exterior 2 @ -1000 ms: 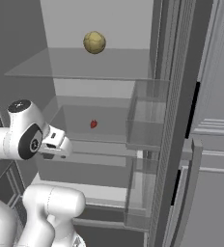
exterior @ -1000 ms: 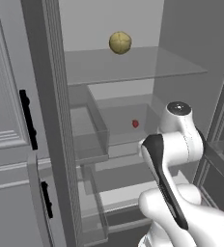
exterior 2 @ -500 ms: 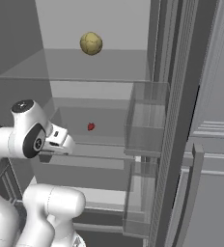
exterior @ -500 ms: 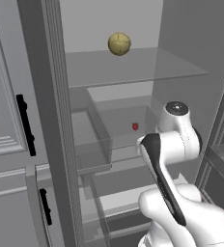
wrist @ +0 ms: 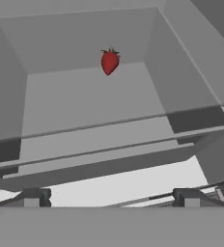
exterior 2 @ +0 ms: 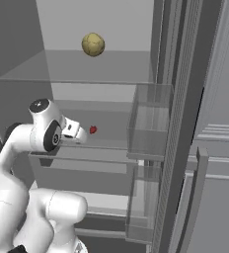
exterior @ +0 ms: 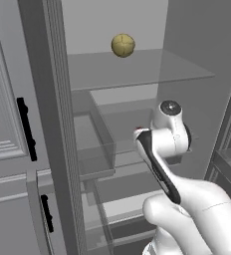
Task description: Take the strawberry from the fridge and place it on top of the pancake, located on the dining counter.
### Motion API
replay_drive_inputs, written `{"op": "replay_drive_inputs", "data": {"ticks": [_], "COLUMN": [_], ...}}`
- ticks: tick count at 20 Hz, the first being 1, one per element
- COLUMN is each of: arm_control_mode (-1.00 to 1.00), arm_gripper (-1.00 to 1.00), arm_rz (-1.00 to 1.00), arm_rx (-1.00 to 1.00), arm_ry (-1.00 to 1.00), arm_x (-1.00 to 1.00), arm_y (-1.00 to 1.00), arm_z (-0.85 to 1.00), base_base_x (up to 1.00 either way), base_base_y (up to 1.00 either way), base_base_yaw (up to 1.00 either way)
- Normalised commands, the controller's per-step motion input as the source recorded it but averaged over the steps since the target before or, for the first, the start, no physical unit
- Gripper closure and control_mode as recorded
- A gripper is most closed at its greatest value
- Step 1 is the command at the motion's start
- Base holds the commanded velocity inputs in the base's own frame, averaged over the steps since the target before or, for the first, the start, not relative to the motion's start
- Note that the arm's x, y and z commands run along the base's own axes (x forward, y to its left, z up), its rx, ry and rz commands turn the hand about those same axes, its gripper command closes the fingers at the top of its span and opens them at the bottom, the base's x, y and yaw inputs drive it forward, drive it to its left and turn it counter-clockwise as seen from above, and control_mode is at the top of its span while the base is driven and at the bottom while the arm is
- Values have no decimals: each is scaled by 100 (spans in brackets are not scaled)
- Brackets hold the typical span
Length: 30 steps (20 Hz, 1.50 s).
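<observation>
While spread wide and empty, pincer (wrist: 111,197) faces into fridge (exterior 2: 101,99); strawberry (wrist: 109,61) well ahead, apart, resting on glass shelf (wrist: 85,101) near back wall, below yellow-green fruit (exterior 2: 93,44).

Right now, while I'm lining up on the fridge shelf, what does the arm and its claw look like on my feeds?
The arm is glossy white with rounded, bulbous links, a dark strip along one link and dark grey joint caps. The claw ends in two small dark grey, blocky finger tips. No cables show, but the joint caps have small white markings.
</observation>
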Motion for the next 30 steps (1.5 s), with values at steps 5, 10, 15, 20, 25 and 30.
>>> {"op": "replay_drive_inputs", "data": {"ticks": [5,10,15,20,25,30], "arm_control_mode": [-100,-100,-100,-100,-100,-100], "arm_gripper": [-100,-100,-100,-100,-100,-100], "arm_rz": [-2,-1,0,0,0,0], "arm_rx": [0,1,0,0,0,0], "arm_ry": [-18,1,11,11,1,0], "arm_x": [74,77,53,43,20,26], "arm_y": [-10,-29,-5,0,0,1], "arm_z": [1,3,2,-10,-38,-29], "base_base_x": [0,0,0,0,0,0], "base_base_y": [0,0,0,0,0,0], "base_base_yaw": [0,0,0,0,0,0]}}
